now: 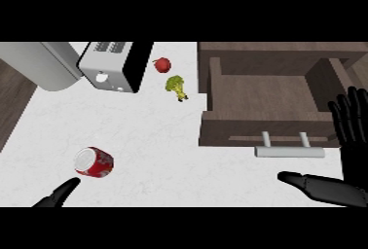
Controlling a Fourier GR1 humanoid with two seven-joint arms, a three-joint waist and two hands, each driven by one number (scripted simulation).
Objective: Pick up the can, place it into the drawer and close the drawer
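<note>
can [94, 162] just beyond the straight, empty fingers of the left hand [59, 194]

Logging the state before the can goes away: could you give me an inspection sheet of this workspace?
Surface: white counter, marbled.
Job's things: red can on the counter at lower left, unheld; drawer open, nothing seen inside, handle toward the robot.
Clutter: toaster, red fruit, yellow-green vegetable, all at the back.
Hands: left hand partly in view, close under the can; right hand open, resting at the right edge.
Cables: nothing seen.
Surroundings: grey rounded object at top left.
</note>
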